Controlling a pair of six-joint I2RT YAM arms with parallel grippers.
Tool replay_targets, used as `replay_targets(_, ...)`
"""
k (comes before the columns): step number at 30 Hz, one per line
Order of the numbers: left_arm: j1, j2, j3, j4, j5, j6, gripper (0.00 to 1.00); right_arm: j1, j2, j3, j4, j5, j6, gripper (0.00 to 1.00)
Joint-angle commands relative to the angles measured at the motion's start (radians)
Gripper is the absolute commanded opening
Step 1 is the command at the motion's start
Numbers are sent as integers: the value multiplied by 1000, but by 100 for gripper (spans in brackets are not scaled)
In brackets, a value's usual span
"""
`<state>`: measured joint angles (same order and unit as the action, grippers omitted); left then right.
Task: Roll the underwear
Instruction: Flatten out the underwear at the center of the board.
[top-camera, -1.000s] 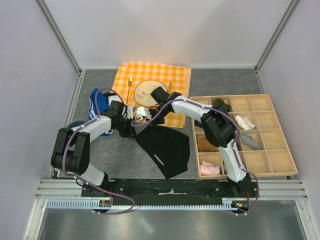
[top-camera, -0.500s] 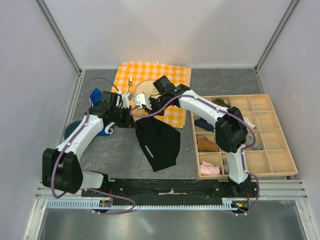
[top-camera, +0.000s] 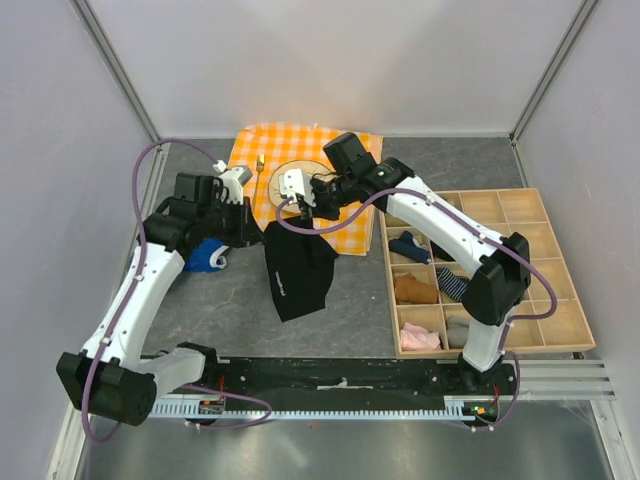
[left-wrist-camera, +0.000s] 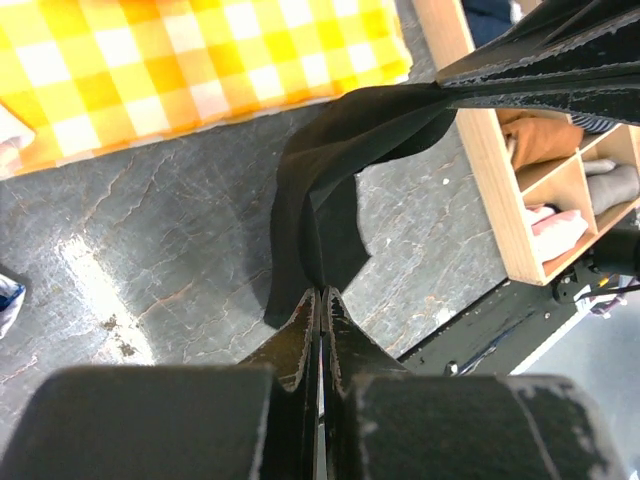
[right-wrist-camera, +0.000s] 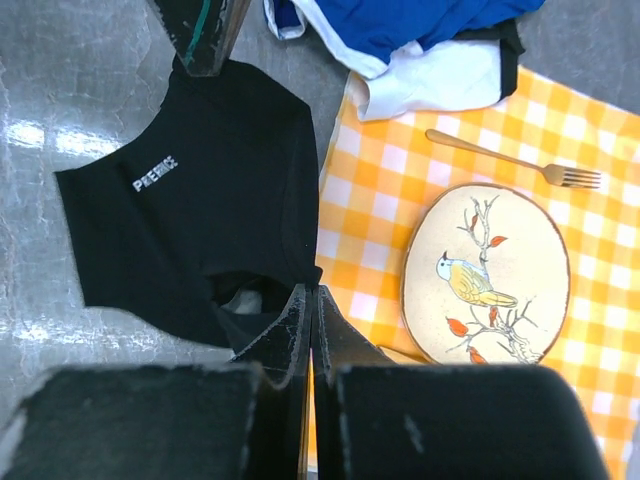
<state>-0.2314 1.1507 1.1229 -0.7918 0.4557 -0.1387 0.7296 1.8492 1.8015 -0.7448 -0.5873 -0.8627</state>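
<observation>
While pinched, underwear (top-camera: 295, 272) stretches far-to-near.

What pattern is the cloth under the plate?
The cloth has yellow-and-white checks; the right wrist view shows it best.

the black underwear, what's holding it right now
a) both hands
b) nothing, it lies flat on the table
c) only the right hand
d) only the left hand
a: the left hand and the right hand are each shut on an edge of the underwear, and the fabric spans from one hand to the other in the left wrist view.
</observation>
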Motion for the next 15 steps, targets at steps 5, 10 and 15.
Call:
replay_targets(5, 0, -85, 158, -130, 72, -16, 2, 42, -143, 7, -33, -46, 40, 0)
replay_targets(10, 0, -115, 183, -152, 70, -15, 2, 60, -188, 9, -34, -46, 74, 0)
replay_targets(15, -2, -131, 196, -158, 78, -16, 2, 60, -215, 9, -33, -36, 91, 0)
